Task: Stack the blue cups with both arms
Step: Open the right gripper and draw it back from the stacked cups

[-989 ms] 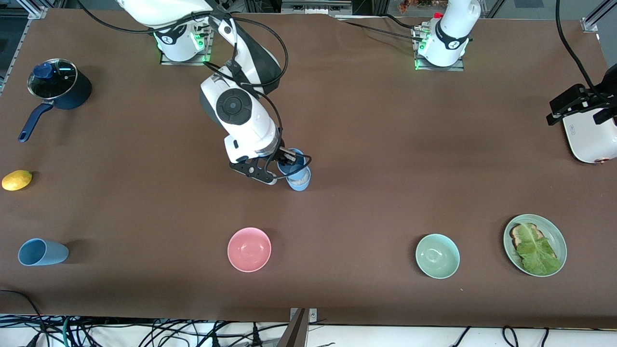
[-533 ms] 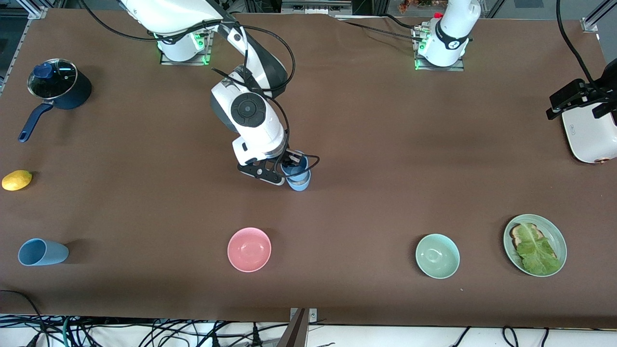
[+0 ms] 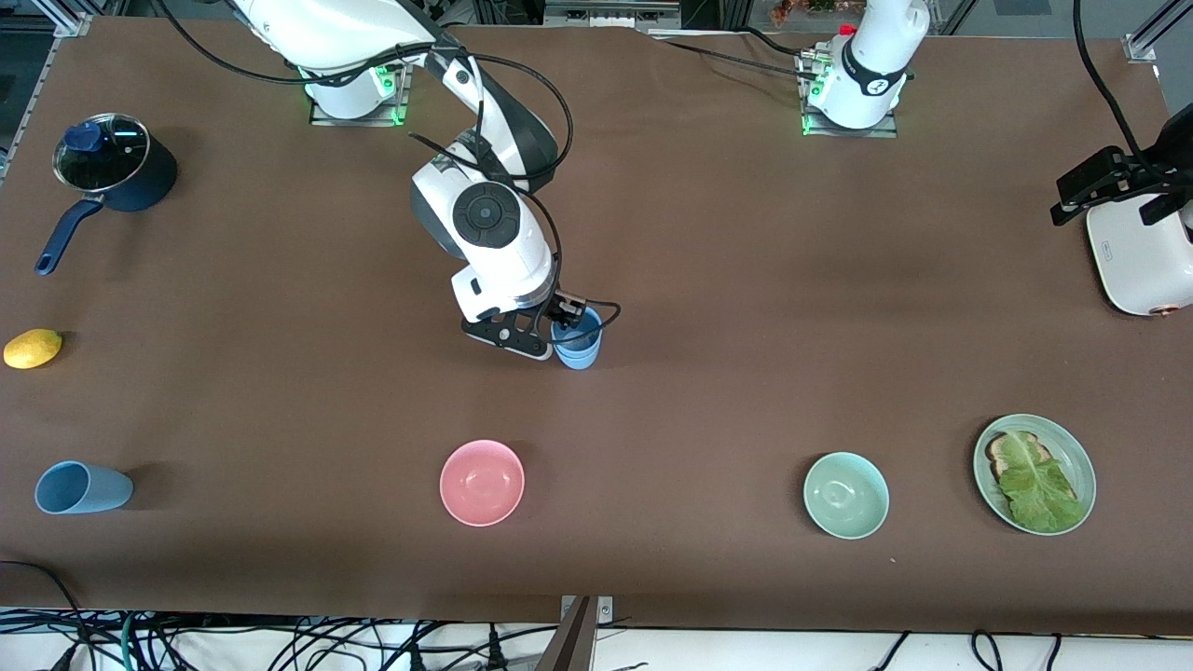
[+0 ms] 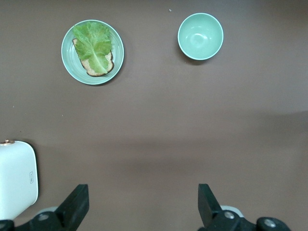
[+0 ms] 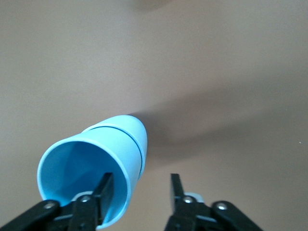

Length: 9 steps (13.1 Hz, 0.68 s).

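1. Two blue cups (image 3: 578,341) sit one inside the other in the middle of the brown counter (image 3: 708,308). They stand upright.
2. The right gripper (image 3: 566,328) is at the stack. In the right wrist view its jaws are apart around the top cup's (image 5: 91,168) rim, one finger inside the cup and one outside. They look loose, not squeezing.
3. So I think this part of the stacking is done, or nearly done.
4. One more blue cup (image 3: 82,487) lies on its side near the right arm's end of the counter, closer to the front camera. It is well apart from the stack. That cup is left to stack, I think.
5. The left gripper (image 4: 144,207) waits up high near its end of the counter, by a white appliance (image 3: 1139,261). Its jaws are wide open and hold nothing.
6. Other things are on the counter too: a pink bowl (image 3: 482,482), a mint-green bowl (image 3: 845,495), a green plate (image 3: 1074,453) with bread and a leaf, a yellow lemon (image 3: 33,348) and a dark blue pot (image 3: 114,177) with a glass lid.
7. Black cables (image 3: 280,643) lie past the counter's edge closest to the front camera.
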Available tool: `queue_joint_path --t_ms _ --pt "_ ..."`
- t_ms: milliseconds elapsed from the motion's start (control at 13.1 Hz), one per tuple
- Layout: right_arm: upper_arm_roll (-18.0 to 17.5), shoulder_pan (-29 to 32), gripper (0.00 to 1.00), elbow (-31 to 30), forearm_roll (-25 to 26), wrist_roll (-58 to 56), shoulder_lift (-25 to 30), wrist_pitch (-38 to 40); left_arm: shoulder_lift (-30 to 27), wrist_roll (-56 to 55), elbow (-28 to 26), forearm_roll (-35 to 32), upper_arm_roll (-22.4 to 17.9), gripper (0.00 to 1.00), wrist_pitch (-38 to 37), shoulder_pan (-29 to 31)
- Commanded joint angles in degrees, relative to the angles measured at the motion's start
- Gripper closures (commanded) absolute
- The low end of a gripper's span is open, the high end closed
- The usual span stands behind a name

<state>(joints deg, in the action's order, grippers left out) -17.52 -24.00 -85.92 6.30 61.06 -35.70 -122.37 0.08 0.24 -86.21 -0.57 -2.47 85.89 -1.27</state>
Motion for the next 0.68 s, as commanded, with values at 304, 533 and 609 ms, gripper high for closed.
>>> queue_joint_path --t_ms 304,533,609 --pt "2.23 1.57 0.0 1.81 0.12 -5.3 8.68 11.24 -0.78 1.16 -1.15 1.1 0.45 0.0 -0.11 -0.05" --pt "4.41 4.13 0.0 1.81 -0.59 -16.38 16.86 21.53 -0.78 1.16 -1.15 1.1 0.45 0.0 -0.11 -0.05" --pt "6.43 4.13 0.0 1.72 -0.67 -18.41 19.15 23.47 -0.78 1.16 -1.15 1.1 0.45 0.0 -0.11 -0.05"
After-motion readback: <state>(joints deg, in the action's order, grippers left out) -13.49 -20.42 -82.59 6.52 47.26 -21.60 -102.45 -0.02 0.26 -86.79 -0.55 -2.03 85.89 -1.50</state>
